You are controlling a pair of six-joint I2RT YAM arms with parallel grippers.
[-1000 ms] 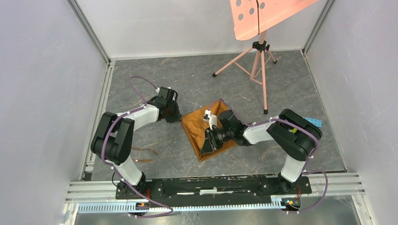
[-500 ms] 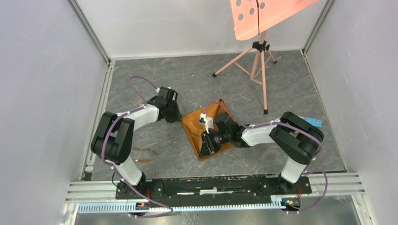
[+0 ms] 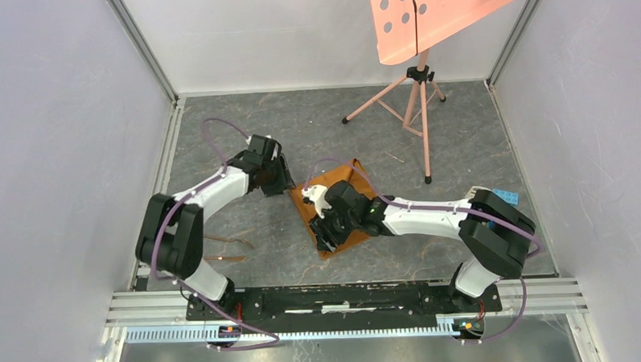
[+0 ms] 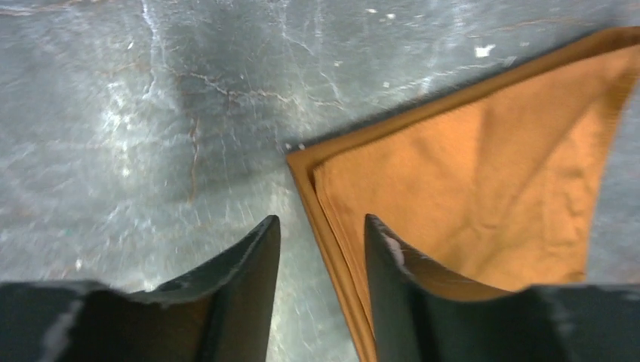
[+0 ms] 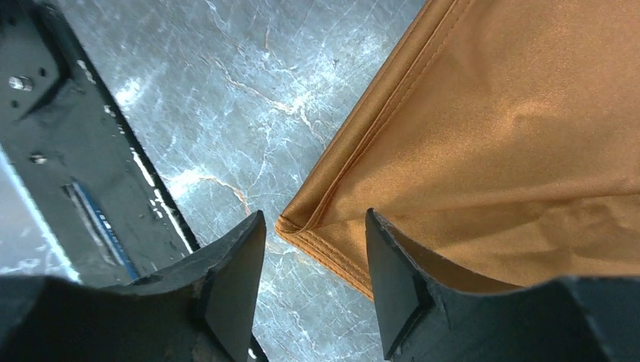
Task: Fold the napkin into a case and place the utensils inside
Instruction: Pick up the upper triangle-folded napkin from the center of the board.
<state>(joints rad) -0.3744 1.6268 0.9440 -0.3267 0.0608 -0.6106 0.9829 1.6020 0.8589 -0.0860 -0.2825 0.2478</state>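
Note:
The orange-brown napkin (image 3: 346, 175) lies folded into a flat wedge on the grey table, mostly covered by the right wrist. My left gripper (image 3: 286, 185) hovers open at its left corner. In the left wrist view the layered hem of the napkin (image 4: 468, 181) runs between the parted fingers of the left gripper (image 4: 321, 222), apart from them. My right gripper (image 3: 325, 235) is open over the near corner. There the stitched corner of the napkin (image 5: 513, 136) sits in the gap of the right gripper (image 5: 315, 216), ungripped. Thin copper utensils (image 3: 225, 250) lie by the left arm's base.
A salmon perforated panel (image 3: 432, 12) on a tripod (image 3: 415, 101) stands at the back right. A small blue piece (image 3: 504, 195) lies beside the right arm's shoulder. The black base rail (image 3: 337, 297) runs along the near edge and shows as a black rail (image 5: 68, 143) close to the right fingers.
The left gripper has gone from shut to open at the napkin's left corner. The right gripper has risen a little and tilted at the near corner and opened wider.

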